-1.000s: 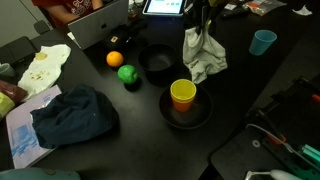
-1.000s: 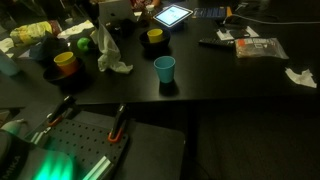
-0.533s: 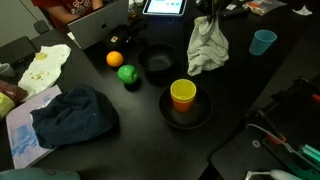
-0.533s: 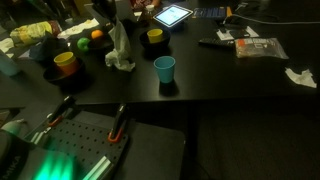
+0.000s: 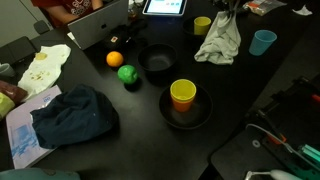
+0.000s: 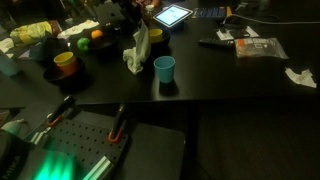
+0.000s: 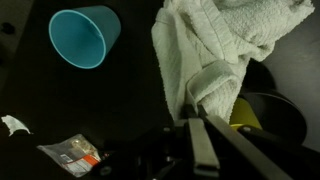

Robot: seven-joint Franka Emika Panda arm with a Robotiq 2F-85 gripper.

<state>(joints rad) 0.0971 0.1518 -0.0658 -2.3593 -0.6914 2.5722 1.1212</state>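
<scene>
**Cloth shifted right, still gripped**

Since a second ago the white cloth (image 5: 220, 40) has travelled right and now hangs at upper right, its lower end on the table. The gripper (image 7: 200, 124) is clenched on its folds. A blue cup (image 5: 263, 42) stands near its right, a yellow cup (image 5: 203, 25) just behind.

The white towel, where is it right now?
In an exterior view, the white towel hangs from the hand, between the far yellow cup and the blue cup.

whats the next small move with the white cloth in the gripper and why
Probably lower the white cloth straight down, slowly: the gripper is shut on it, and it hangs between the yellow cup and the blue cup, both close, so a sideways swing might knock one.
</scene>
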